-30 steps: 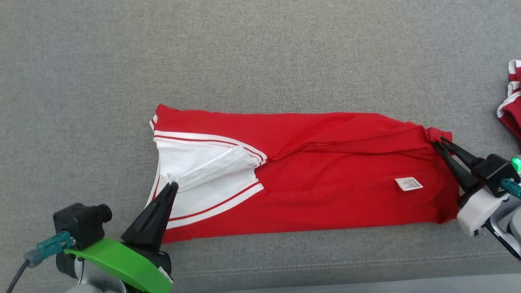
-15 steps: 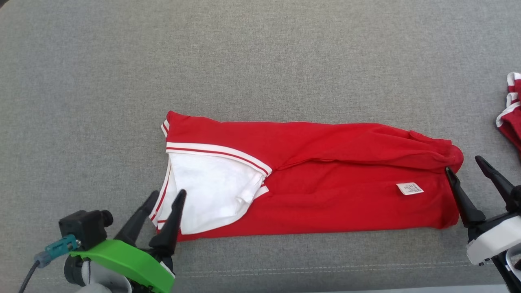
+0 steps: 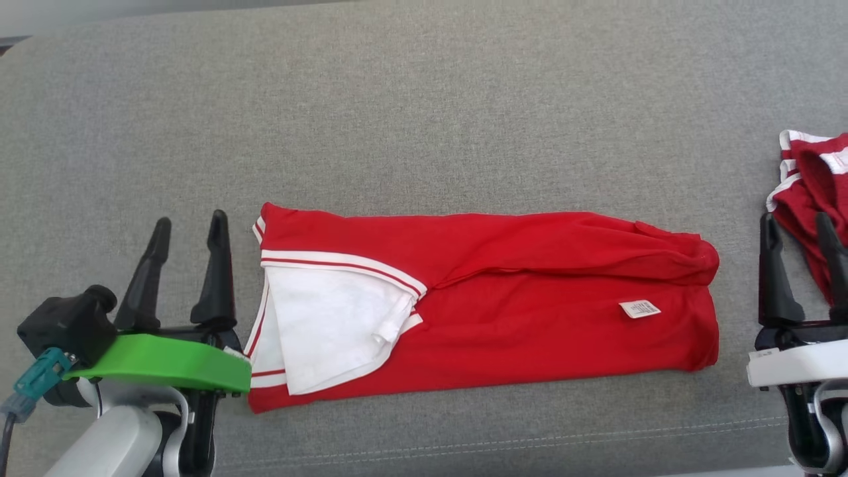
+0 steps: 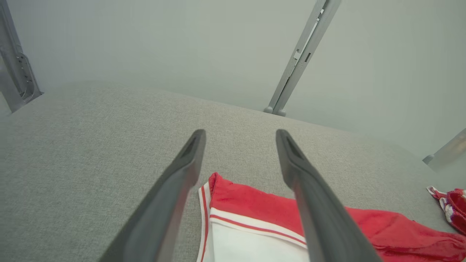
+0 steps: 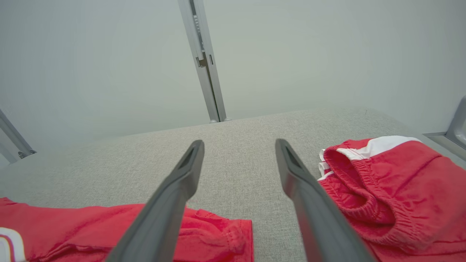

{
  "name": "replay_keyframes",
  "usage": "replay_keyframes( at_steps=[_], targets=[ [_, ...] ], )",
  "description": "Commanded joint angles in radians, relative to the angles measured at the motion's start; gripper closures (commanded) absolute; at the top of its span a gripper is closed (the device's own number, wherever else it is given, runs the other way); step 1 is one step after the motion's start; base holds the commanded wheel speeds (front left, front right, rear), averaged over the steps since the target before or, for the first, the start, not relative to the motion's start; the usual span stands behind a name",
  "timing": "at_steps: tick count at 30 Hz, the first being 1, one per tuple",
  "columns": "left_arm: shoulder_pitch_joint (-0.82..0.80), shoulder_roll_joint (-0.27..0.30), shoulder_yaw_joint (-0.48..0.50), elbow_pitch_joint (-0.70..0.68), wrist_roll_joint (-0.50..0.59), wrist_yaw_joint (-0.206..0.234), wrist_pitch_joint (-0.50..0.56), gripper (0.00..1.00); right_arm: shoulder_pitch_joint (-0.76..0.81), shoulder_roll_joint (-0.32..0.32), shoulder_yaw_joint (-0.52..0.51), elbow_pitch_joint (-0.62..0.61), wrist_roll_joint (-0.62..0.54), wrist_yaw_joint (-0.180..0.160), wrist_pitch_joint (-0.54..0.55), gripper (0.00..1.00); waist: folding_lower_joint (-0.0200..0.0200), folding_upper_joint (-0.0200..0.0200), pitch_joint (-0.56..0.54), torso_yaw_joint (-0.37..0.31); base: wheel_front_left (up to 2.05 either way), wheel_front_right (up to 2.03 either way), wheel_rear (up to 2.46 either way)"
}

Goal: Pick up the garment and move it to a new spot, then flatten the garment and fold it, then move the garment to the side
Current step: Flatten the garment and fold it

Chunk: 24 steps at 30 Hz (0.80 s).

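Two pincers, both spread + empty: right pincer just beside the red shorts, left pincer at the garment end farthest from the shorts. Garment lies flat on grey tabletop, near the shorts, not touching. Looks folded once lengthwise; prob. another fold + move aside still to do. Long axis runs twd shorts: white-trimmed end points away, plain red end twd them.

Grey fabric surface, pale wall, metal struts.
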Motion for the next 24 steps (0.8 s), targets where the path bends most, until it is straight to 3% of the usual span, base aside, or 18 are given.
replay_keyframes(
  at_steps=[1, 11, 24],
  targets=[
    [-0.004, -0.013, 0.02, 0.012, 0.034, 0.0, -0.002, 0.0, -0.014, 0.011, 0.005, 0.0, -0.016, -0.001, 0.006, 0.0, 0.0001, 0.0, -0.029, -0.013, 0.0, 0.0, 0.0],
    [0.057, -0.137, 0.116, 0.142, 0.224, -0.095, -0.003, 0.0, -0.012, 0.063, 0.066, 0.07, -0.086, -0.001, 0.033, 0.0, 0.0001, 0.0, -0.108, -0.022, 0.0, 0.0, 0.0],
    [0.151, -0.292, 0.259, 0.289, 0.456, -0.227, -0.003, 0.0, 0.018, 0.072, 0.099, 0.143, -0.106, -0.001, 0.04, 0.0, 0.0001, 0.0, -0.175, -0.014, 0.0, 0.0, 0.0]
  ],
)
